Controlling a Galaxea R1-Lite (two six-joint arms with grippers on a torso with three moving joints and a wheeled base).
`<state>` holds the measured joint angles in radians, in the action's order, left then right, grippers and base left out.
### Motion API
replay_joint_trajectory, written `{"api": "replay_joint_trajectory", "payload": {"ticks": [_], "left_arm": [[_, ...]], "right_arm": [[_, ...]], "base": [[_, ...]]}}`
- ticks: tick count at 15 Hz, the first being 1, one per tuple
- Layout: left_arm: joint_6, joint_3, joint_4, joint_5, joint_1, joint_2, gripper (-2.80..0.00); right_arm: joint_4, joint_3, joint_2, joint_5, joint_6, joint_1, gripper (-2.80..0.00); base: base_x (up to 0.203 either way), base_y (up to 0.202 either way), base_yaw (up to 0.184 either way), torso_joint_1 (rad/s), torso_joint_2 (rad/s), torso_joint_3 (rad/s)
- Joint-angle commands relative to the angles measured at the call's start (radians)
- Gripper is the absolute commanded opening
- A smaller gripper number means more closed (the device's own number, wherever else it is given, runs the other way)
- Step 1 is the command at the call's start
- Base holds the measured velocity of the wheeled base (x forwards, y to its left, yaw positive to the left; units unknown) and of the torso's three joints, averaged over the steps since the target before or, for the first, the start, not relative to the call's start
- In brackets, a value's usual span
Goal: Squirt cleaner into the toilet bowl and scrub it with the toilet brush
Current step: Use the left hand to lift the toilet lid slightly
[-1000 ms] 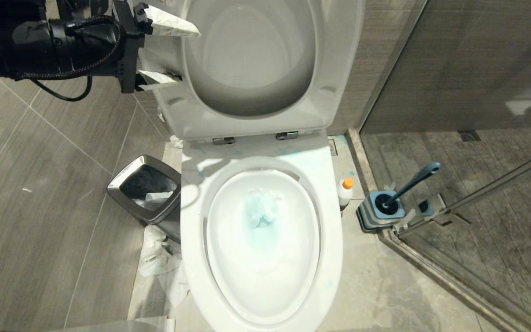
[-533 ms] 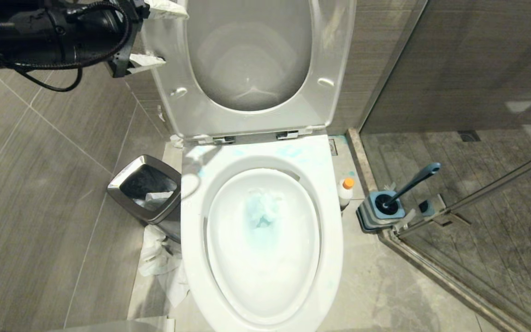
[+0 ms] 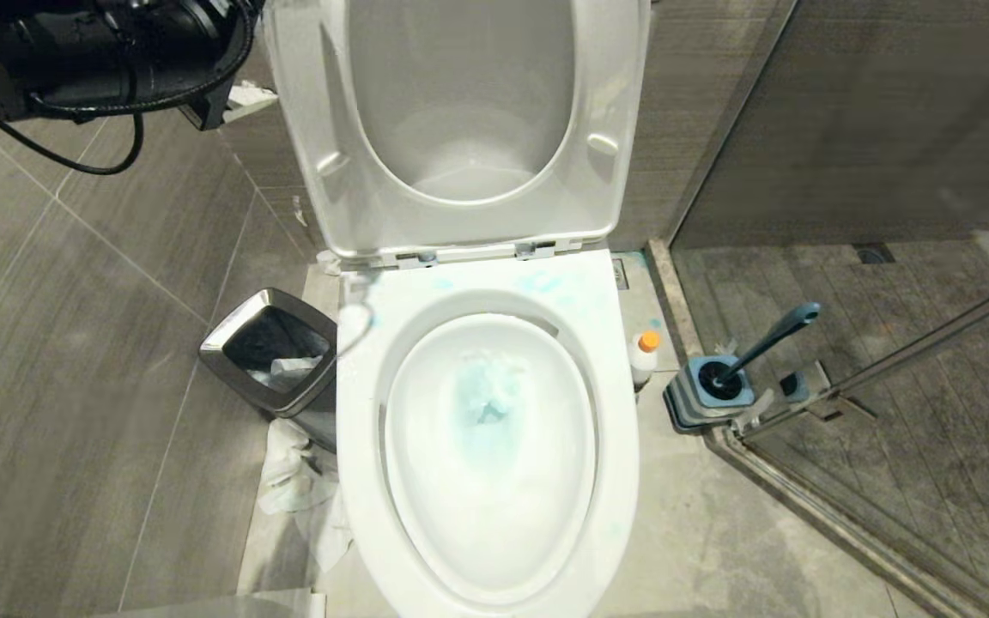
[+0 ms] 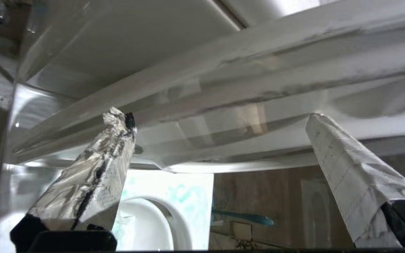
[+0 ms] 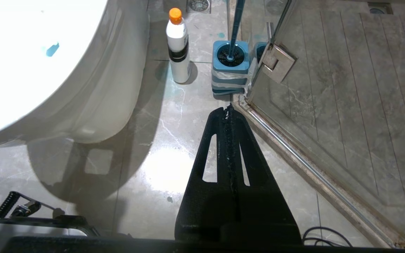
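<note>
White seat and lid (image 3: 460, 129) stand raised; the left gripper (image 4: 220, 140) hangs spread beside them, holding nothing — small orange-capped cleaner bottle (image 3: 645, 356) and slate-blue toilet brush (image 3: 769, 339) untouched, squirting and scrubbing remain.

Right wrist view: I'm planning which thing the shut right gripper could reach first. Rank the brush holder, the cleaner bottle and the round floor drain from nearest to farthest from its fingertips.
From the right gripper, parked low over the floor:
1. Square grey-blue brush holder, straight ahead, by the glass door hinge.
2. White cleaner bottle with orange cap, beside the toilet bowl.
3. Round metal floor drain, beyond the bottle.
</note>
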<state>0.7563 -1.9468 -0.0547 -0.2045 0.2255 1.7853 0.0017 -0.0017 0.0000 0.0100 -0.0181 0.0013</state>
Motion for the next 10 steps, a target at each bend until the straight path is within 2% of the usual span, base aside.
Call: {"api": "replay_joint_trajectory", "payload": {"ticks": [1, 6, 10], "left_arm": [[0.008, 0.0, -0.002, 0.048, 0.021, 0.022, 0.0], [0.003, -0.001, 0.071, 0.159, 0.055, 0.089, 0.0], [0.0, -0.002, 0.105, 0.173, 0.055, 0.114, 0.0]], "right_arm": [[0.0, 0.0, 0.002, 0.001, 0.0, 0.0, -2.8], [0.0, 0.0, 0.002, 0.001, 0.0, 0.0, -2.8], [0.0, 0.0, 0.002, 0.001, 0.0, 0.0, -2.8]], "base": [[0.0, 0.0, 0.0, 0.0, 0.0, 0.0], [0.0, 0.0, 0.0, 0.0, 0.0, 0.0], [0.0, 0.0, 0.0, 0.0, 0.0, 0.0]]}}
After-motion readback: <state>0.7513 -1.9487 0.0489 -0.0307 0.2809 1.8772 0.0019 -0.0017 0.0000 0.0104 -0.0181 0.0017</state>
